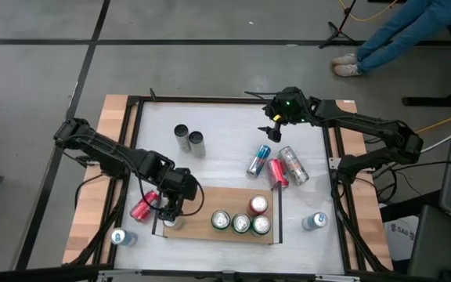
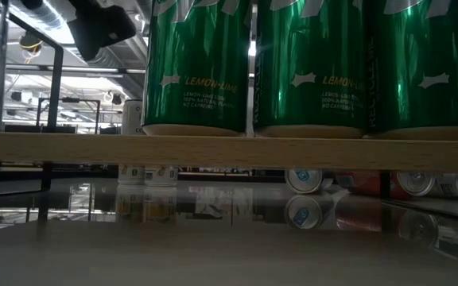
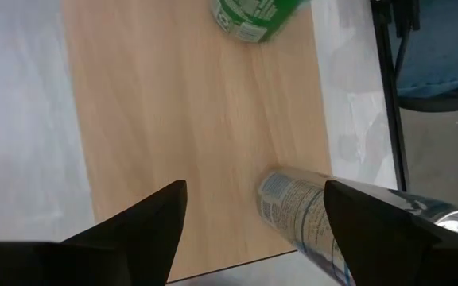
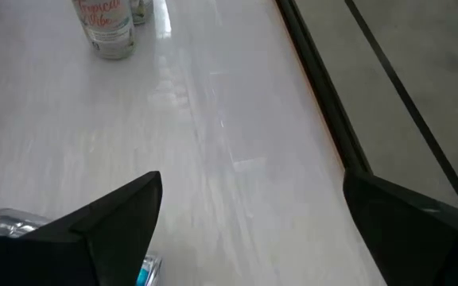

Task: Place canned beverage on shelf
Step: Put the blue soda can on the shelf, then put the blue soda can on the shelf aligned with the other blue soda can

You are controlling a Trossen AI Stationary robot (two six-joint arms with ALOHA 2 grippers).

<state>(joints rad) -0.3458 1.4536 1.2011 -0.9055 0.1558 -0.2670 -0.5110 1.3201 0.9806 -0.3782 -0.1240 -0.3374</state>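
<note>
Tipping is the risk: a white-and-blue can [image 3: 296,214] stands on the shelf [image 3: 181,119] beside the right-hand finger of the spread-open left gripper [image 3: 253,218]; a careless withdrawal could knock it. Right gripper [image 4: 253,214], also spread open, is held empty.

Robotics lab/workshop, concrete floor [image 1: 210,63], exposed ceiling ducts [image 2: 54,20], black-framed test table [image 1: 225,102]

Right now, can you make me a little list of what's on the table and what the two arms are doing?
shelf: wooden board at the table's near edge
cans on shelf: three green cans, one red-topped can, one pale can
left gripper: open, above the pale can at the shelf's left end
right gripper: open, holds nothing, at the far side
loose cans: several upright or lying on the white table
</note>
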